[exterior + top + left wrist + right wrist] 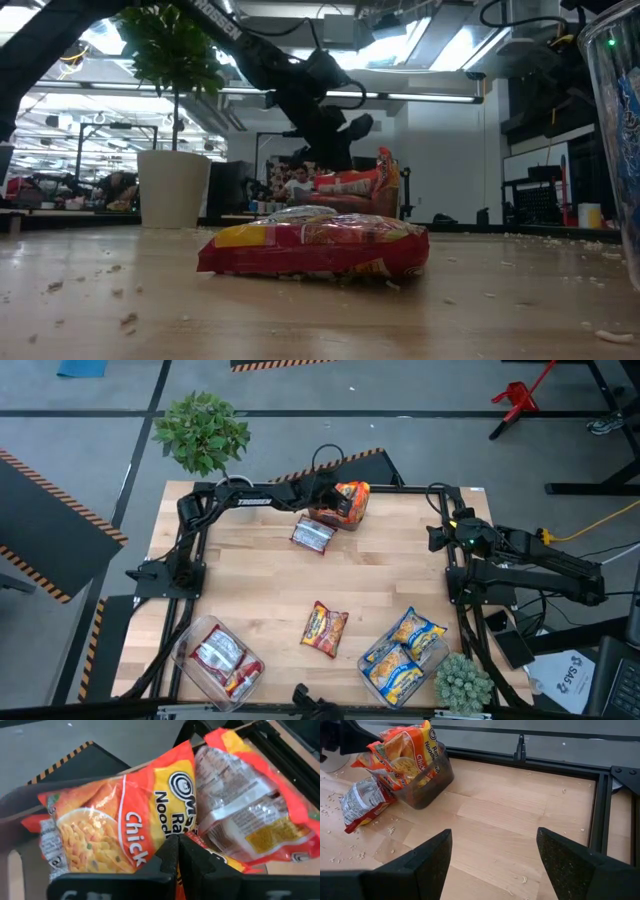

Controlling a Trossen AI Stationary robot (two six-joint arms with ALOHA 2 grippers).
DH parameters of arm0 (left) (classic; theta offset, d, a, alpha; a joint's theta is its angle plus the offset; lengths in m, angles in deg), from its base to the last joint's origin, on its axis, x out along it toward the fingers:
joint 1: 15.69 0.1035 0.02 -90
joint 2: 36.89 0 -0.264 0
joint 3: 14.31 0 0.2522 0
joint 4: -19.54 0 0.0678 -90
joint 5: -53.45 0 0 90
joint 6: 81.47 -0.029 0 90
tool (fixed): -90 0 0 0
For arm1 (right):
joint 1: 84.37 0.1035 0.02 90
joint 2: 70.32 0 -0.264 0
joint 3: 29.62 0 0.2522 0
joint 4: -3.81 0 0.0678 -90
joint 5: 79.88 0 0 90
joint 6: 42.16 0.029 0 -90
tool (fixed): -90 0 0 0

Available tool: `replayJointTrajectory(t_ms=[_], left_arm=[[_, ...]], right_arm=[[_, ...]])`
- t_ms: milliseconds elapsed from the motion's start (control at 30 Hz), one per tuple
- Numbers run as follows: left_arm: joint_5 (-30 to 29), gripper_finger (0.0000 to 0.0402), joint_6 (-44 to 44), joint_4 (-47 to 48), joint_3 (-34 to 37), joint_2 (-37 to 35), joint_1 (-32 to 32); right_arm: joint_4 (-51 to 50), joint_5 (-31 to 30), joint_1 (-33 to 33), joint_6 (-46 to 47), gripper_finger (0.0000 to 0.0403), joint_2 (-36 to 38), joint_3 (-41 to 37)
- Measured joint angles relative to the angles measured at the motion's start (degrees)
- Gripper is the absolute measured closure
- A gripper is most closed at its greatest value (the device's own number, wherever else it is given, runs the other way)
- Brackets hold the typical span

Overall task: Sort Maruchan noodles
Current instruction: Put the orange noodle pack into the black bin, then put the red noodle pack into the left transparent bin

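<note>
Orange noodle packets (352,497) stand in a clear bin (427,787) at the table's (400,575) far edge. Left gripper (325,495) fingers (192,860) shut, empty, by the orange packets. Silver packet (312,536) beside bin. Right gripper (492,857) fingers spread wide, empty, at right edge.

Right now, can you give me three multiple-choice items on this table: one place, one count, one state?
1. The left gripper is
A. at the far bin
B. over mid-table
C. parked at the left edge

2. Bins on the table:
A. one
B. three
C. six

3. The right jaws are
A. open, empty
B. shut on a packet
C. shut, empty

Answers:
1 A: the left gripper is at the far bin, jaws shut, empty, by the orange packets.
2 B: far bin, near-left bin, near-right bin.
3 A: the right gripper shows jaws wide apart over bare wood.
</note>
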Motion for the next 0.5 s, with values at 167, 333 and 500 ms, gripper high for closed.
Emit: replayJointTrajectory(t_ms=[167, 333, 500], left_arm=[[0.0, 0.0382, -0.75, -0.16, 0.09, -2.54, 0.08], [0.61, 0.0355, -3.08, -0.03, 0.07, -5.58, -1.07], [11.4, 0.0325, -9.08, 5.13, 0.03, -11.03, -3.1]], right_arm=[[0.0, 0.05, -0.02, 0.0, 0.0123, 0.01, 0.0], [0.0, 0.02, 0.0, 0.0, 0.0123, 0.0, 0.0], [0.0, 1.28, -0.01, -0.03, 0.0123, 0.0, 0.0]])
